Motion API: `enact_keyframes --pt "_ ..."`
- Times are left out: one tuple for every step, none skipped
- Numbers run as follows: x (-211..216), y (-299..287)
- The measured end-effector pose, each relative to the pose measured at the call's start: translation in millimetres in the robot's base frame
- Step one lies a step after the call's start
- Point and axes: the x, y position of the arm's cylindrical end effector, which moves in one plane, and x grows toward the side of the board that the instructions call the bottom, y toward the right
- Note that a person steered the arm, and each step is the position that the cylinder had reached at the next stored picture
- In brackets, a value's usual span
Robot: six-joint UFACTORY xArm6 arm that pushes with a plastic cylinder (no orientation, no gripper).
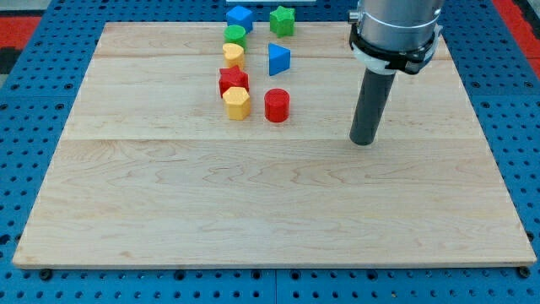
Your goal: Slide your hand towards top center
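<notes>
My tip (363,141) rests on the wooden board (253,211), right of centre. All blocks lie to its left, near the view's top centre. Closest is a red cylinder (277,105), then a blue triangle (278,59). A yellow hexagon (237,103) touches a red star-shaped block (233,82) above it. Further up stand a yellow heart-like block (234,56), a green rounded block (234,35), a blue block (240,16) and a green star (283,20).
The board lies on a blue pegboard table (34,51). The arm's grey body (396,29) hangs over the board's top right. Red edging shows at the view's top corners.
</notes>
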Motion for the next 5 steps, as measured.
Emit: enact_keyframes --pt "-33.7 -6.0" --pt "-69.9 -12.0" --pt "-97.9 -12.2" --pt "-131.3 -14.7" --pt "-145.8 -14.6"
